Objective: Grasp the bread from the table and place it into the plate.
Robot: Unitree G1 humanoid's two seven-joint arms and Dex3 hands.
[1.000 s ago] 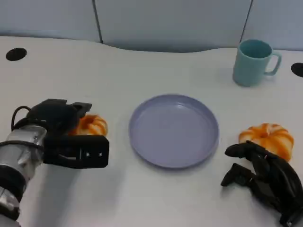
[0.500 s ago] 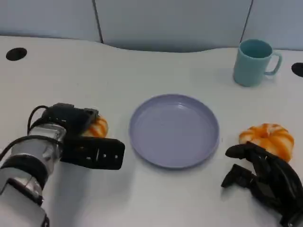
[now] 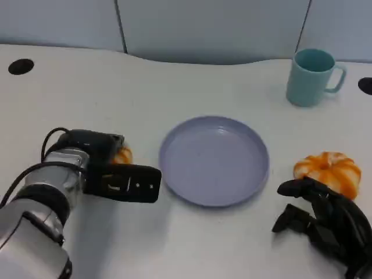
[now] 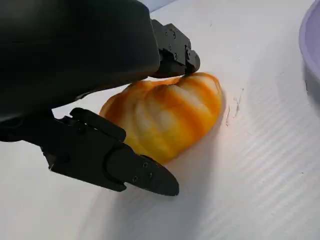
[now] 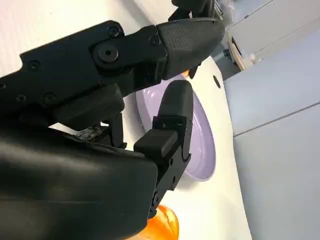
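Observation:
An orange-and-white pumpkin-shaped bread (image 3: 122,155) lies on the white table just left of the lavender plate (image 3: 215,160). My left hand (image 3: 110,174) is over it and hides most of it in the head view. In the left wrist view the bread (image 4: 165,117) sits on the table between my left hand's (image 4: 75,60) fingers: one fingertip (image 4: 187,57) touches its top edge, and the thumb (image 4: 135,172) lies along its other side. The plate's edge (image 4: 312,45) is nearby. My right hand (image 3: 325,224) is held just above the table with nothing in it, fingers loosely bent.
A second pumpkin-shaped bread (image 3: 328,170) lies right of the plate, just beyond my right hand. A teal mug (image 3: 311,75) stands at the back right. Two dark round holes (image 3: 20,67) mark the table's far corners. A grey wall panel runs behind.
My left hand has moved right, toward the plate, and now covers more of the bread. The bread, the plate and my right hand have stayed put.

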